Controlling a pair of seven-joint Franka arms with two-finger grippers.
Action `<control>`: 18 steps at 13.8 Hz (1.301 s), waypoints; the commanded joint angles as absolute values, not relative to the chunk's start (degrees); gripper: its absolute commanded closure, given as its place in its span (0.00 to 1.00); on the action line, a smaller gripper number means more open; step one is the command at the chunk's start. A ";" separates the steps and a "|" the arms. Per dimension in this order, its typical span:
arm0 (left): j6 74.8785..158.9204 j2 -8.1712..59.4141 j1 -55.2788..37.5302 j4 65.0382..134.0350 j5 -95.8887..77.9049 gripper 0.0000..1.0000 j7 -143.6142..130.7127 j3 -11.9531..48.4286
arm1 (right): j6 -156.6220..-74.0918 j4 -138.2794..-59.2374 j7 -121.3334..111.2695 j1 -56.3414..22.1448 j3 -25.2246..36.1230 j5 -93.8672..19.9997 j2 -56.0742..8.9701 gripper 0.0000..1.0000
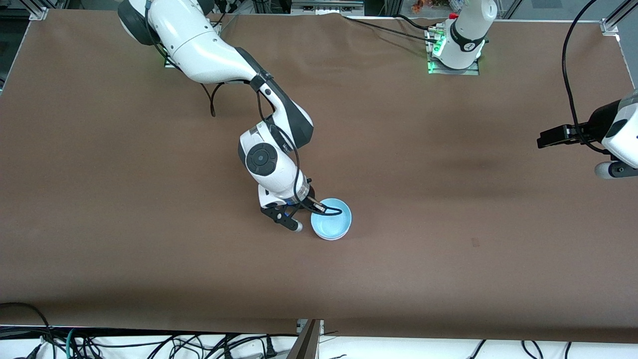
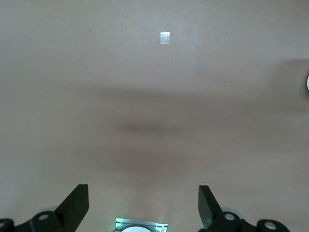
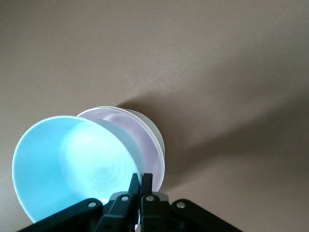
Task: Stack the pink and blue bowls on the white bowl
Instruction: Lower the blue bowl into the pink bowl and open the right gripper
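Note:
My right gripper (image 1: 321, 208) is shut on the rim of the light blue bowl (image 1: 333, 222) near the middle of the table. In the right wrist view the blue bowl (image 3: 72, 164) hangs tilted from the shut gripper (image 3: 140, 178), over the pale pink bowl (image 3: 141, 131), which sits nested in the white bowl (image 3: 155, 131). In the front view the blue bowl covers the pink and white bowls. My left gripper (image 1: 548, 137) waits in the air over the left arm's end of the table, open and empty (image 2: 143, 188).
The brown table cover (image 1: 149, 249) spreads around the bowls. A small tape mark (image 1: 475, 243) lies on it toward the left arm's end, also in the left wrist view (image 2: 164, 37). Cables lie along the table edge nearest the front camera (image 1: 149, 344).

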State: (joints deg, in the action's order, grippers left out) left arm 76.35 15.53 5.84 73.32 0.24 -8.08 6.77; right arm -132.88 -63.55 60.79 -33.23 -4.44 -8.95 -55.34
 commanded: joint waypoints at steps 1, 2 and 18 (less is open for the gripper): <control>76.11 15.21 5.10 73.48 1.32 0.00 -7.03 6.77 | -133.24 -61.35 61.70 -34.01 -3.96 -7.04 -56.86 1.00; 76.11 15.29 5.01 73.48 1.41 0.00 -7.12 6.85 | -133.24 -61.35 61.61 -34.01 -3.96 -6.86 -56.95 1.00; 76.11 15.56 5.71 73.30 0.44 0.00 -6.86 6.68 | -132.89 -61.52 61.35 -33.84 -4.22 -5.45 -56.87 0.41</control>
State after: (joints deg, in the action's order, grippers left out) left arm 76.35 15.70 5.61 73.33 0.24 -8.08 6.80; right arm -133.15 -63.40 60.78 -33.58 -4.41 -5.84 -56.46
